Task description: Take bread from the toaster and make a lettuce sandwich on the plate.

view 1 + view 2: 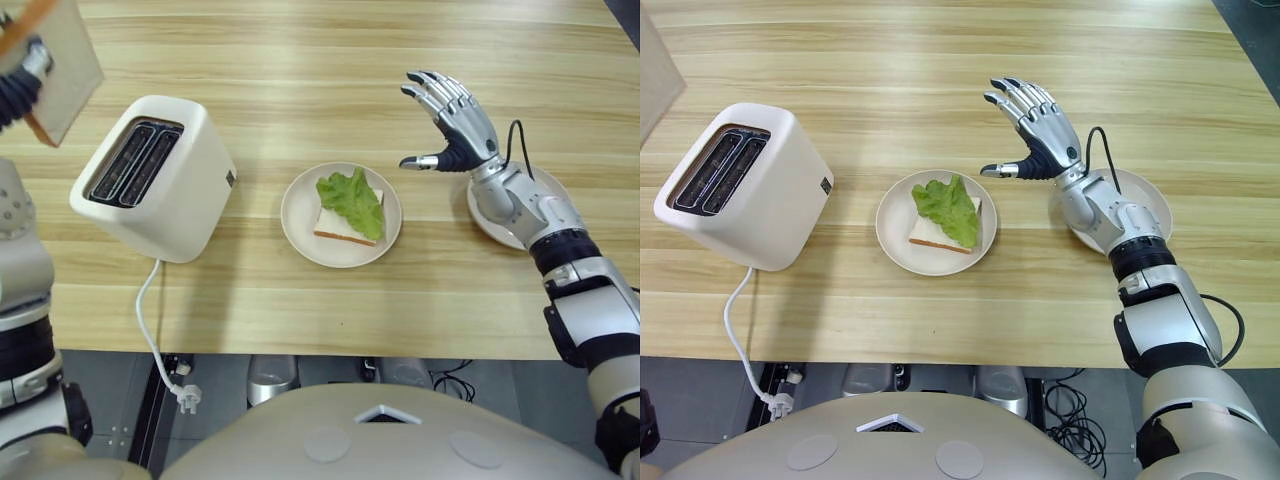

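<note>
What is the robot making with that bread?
The robot is making a lettuce sandwich. One slice of bread already lies on the plate in the middle, with a lettuce leaf on top. The left robot hand holds a second slice up, off to the far side of the toaster, whose slots look empty. The right robot hand hangs open over the table, near a second plate, holding nothing.
</note>
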`<action>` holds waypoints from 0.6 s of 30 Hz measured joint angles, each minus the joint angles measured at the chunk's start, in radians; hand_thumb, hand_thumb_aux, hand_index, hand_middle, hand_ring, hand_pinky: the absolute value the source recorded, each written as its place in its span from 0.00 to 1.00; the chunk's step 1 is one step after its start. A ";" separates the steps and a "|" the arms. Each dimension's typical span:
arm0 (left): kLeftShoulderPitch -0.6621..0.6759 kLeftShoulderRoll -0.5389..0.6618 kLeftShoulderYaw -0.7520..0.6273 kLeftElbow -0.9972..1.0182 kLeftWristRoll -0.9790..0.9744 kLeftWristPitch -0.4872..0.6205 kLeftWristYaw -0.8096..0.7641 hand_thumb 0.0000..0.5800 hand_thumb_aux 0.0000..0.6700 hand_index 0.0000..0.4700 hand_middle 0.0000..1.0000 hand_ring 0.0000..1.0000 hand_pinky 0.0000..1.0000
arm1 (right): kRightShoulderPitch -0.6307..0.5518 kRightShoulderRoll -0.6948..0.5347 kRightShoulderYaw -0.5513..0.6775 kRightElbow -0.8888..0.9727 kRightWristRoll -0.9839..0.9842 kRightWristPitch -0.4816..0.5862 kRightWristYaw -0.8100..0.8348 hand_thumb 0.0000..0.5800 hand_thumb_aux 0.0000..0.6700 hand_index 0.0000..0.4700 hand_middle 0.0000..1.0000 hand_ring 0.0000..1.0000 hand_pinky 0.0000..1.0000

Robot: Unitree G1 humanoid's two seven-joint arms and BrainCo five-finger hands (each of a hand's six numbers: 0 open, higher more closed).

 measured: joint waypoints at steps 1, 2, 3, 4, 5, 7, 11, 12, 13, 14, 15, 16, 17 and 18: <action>-0.024 -0.014 -0.015 -0.007 -0.008 -0.011 0.001 1.00 1.00 0.98 1.00 1.00 1.00 | 0.004 -0.003 -0.002 0.000 0.001 0.000 -0.004 0.00 0.00 0.00 0.00 0.00 0.00; -0.054 -0.039 -0.042 -0.017 -0.019 -0.024 -0.003 1.00 1.00 0.98 1.00 1.00 1.00 | 0.007 -0.003 -0.006 -0.002 0.002 0.000 -0.006 0.00 0.00 0.00 0.00 0.00 0.00; -0.065 -0.047 -0.065 -0.025 -0.031 -0.031 -0.008 1.00 1.00 0.98 1.00 1.00 1.00 | 0.008 -0.003 -0.008 -0.005 0.004 0.000 -0.007 0.00 0.00 0.00 0.00 0.00 0.00; -0.080 -0.066 -0.088 -0.035 -0.050 -0.043 -0.021 1.00 1.00 0.98 1.00 1.00 1.00 | 0.013 -0.006 -0.016 -0.009 0.006 -0.001 -0.009 0.00 0.00 0.00 0.00 0.00 0.00; -0.105 -0.088 -0.108 -0.036 -0.076 -0.050 -0.036 1.00 1.00 0.98 1.00 1.00 1.00 | 0.019 -0.009 -0.025 -0.009 0.010 -0.001 -0.012 0.00 0.00 0.00 0.00 0.00 0.00; -0.163 -0.143 -0.164 -0.040 -0.175 -0.074 -0.095 1.00 1.00 0.98 1.00 1.00 1.00 | 0.030 -0.014 -0.040 -0.017 0.031 -0.010 -0.016 0.00 0.00 0.00 0.00 0.00 0.00; -0.293 -0.259 -0.269 0.032 -0.415 -0.100 -0.267 1.00 1.00 0.98 1.00 1.00 1.00 | 0.083 -0.047 -0.078 -0.062 0.061 -0.060 -0.026 0.00 0.00 0.00 0.00 0.00 0.00; -0.344 -0.310 -0.309 0.107 -0.514 -0.085 -0.352 1.00 1.00 0.98 1.00 1.00 1.00 | 0.110 -0.054 -0.102 -0.092 0.071 -0.075 -0.043 0.00 0.00 0.00 0.00 0.00 0.00; -0.362 -0.336 -0.328 0.155 -0.561 -0.072 -0.394 1.00 1.00 0.98 1.00 1.00 1.00 | 0.120 -0.055 -0.114 -0.106 0.078 -0.082 -0.051 0.00 0.00 0.00 0.00 0.00 0.00; -0.374 -0.355 -0.345 0.196 -0.588 -0.060 -0.421 1.00 1.00 0.98 1.00 1.00 1.00 | 0.127 -0.057 -0.122 -0.109 0.083 -0.087 -0.057 0.00 0.00 0.00 0.00 0.00 0.00; -0.388 -0.374 -0.365 0.257 -0.617 -0.054 -0.458 1.00 1.00 0.98 1.00 1.00 1.00 | 0.141 -0.062 -0.137 -0.116 0.091 -0.091 -0.059 0.00 0.00 0.00 0.00 0.00 0.00; -0.417 -0.402 -0.400 0.379 -0.645 -0.040 -0.517 1.00 1.00 0.98 1.00 1.00 1.00 | 0.159 -0.069 -0.159 -0.116 0.109 -0.094 -0.061 0.00 0.00 0.00 0.00 0.00 0.00; -0.417 -0.403 -0.400 0.381 -0.646 -0.040 -0.518 1.00 1.00 0.98 1.00 1.00 1.00 | 0.159 -0.069 -0.159 -0.116 0.109 -0.094 -0.061 0.00 0.00 0.00 0.00 0.00 0.00; -0.418 -0.422 -0.427 0.459 -0.660 -0.029 -0.554 1.00 1.00 0.98 1.00 1.00 1.00 | 0.166 -0.071 -0.169 -0.116 0.118 -0.095 -0.061 0.00 0.00 0.00 0.00 0.00 0.00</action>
